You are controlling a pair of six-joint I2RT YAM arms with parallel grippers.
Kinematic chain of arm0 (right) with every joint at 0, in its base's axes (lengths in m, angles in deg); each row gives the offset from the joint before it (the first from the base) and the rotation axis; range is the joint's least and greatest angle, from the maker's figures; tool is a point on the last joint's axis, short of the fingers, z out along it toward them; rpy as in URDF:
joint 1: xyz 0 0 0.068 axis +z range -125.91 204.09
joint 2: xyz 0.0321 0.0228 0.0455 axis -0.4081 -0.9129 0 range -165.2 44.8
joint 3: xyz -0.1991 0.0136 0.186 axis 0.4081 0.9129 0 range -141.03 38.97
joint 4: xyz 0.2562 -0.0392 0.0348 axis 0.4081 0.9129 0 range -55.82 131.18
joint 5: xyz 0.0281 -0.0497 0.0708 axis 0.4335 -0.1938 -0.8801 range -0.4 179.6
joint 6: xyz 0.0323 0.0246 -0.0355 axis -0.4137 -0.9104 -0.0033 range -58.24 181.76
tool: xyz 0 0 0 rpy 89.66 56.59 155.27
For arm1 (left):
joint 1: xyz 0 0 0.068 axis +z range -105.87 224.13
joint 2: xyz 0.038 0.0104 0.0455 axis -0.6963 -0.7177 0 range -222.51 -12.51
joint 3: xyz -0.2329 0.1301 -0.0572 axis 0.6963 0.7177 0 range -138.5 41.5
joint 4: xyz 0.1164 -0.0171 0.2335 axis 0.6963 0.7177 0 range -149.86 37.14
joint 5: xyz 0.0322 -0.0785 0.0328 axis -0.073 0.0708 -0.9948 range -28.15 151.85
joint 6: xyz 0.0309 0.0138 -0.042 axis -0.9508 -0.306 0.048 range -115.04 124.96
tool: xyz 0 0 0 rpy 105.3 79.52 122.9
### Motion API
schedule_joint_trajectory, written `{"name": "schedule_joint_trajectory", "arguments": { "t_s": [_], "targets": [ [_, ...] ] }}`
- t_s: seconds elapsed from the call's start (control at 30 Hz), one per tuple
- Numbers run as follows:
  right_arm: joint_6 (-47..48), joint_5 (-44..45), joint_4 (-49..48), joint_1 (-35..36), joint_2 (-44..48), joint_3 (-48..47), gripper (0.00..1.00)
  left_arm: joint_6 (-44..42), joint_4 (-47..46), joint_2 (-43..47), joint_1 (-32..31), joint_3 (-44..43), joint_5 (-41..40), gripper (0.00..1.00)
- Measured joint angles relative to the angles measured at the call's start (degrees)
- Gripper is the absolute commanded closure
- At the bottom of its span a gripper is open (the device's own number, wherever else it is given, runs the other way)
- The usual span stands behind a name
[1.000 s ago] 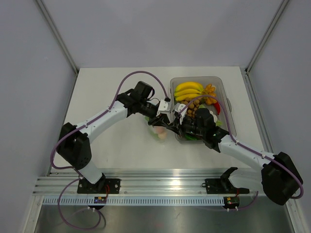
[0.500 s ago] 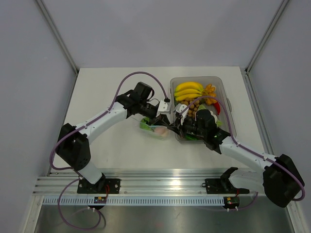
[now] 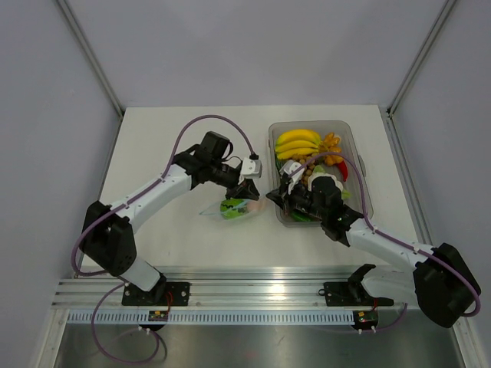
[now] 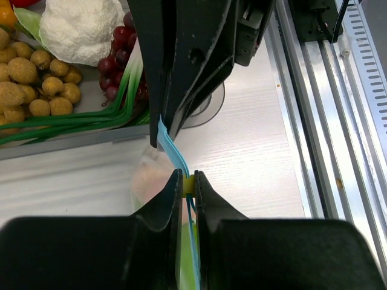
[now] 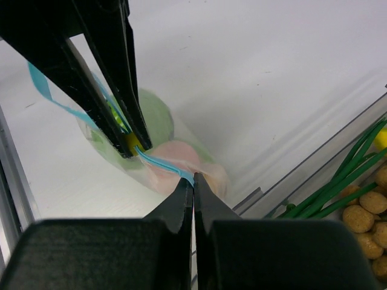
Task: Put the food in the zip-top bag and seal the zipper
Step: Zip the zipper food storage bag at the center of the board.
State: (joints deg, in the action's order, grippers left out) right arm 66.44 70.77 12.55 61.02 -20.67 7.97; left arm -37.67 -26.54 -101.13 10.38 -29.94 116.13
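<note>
Since a second ago the zip-top bag (image 3: 230, 208) sits further left, away from the tub, and the left gripper (image 3: 247, 188) is drawn back with it, so the two grippers, bunched together before, now stand a little apart. The bag hangs over the table (image 3: 153, 146) just left of the tub's near-left corner, held up by the two grippers. Its zipper (image 5: 162, 163), a light-blue strip, runs stretched from one gripper to the other. In the left wrist view it shows as a few blue lines close together, and whether the lips are pressed shut cannot be told. Through the clear film show a green round piece (image 5: 156, 113) and a pinkish piece (image 5: 181, 154), both blurred by the plastic. From above only the green reads clearly.

The left gripper's fingers are clamped on the zipper at a small yellow piece (image 4: 189, 184) on the strip. The right gripper (image 5: 193, 181) pinches the strip's end, its fingertips closed on it. From above both pairs of fingertips are too small and dark to make out.

The tub (image 3: 308, 123) holds bananas (image 3: 298, 142), cauliflower (image 4: 78, 27), dark red grapes (image 4: 118, 57), small brown balls (image 4: 30, 78) and long green stalks (image 4: 72, 124). The right arm covers part of its contents in the top view, and the wrist views cut it off at their edges
</note>
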Motion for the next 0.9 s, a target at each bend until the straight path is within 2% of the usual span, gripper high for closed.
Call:
{"name": "schedule_joint_trajectory", "arguments": {
  "t_s": [0.3, 0.7, 0.9],
  "targets": [
    [-2.0, 3.4, -1.9, 0.1, 0.1, 0.8, 1.0, 3.9, -1.0, 3.6, 3.3, 5.1, -1.4, 1.0],
    [-3.9, 7.4, -3.9, 0.1, 0.0, 1.0, 1.0, 11.2, -6.5, 18.7, 11.6, 17.8, -5.6, 1.0],
    [-5.8, 10.3, -5.9, 0.1, -1.0, 1.0, 1.0, 12.6, -6.8, 22.3, 15.4, 19.6, -6.8, 1.0]
  ]
}}
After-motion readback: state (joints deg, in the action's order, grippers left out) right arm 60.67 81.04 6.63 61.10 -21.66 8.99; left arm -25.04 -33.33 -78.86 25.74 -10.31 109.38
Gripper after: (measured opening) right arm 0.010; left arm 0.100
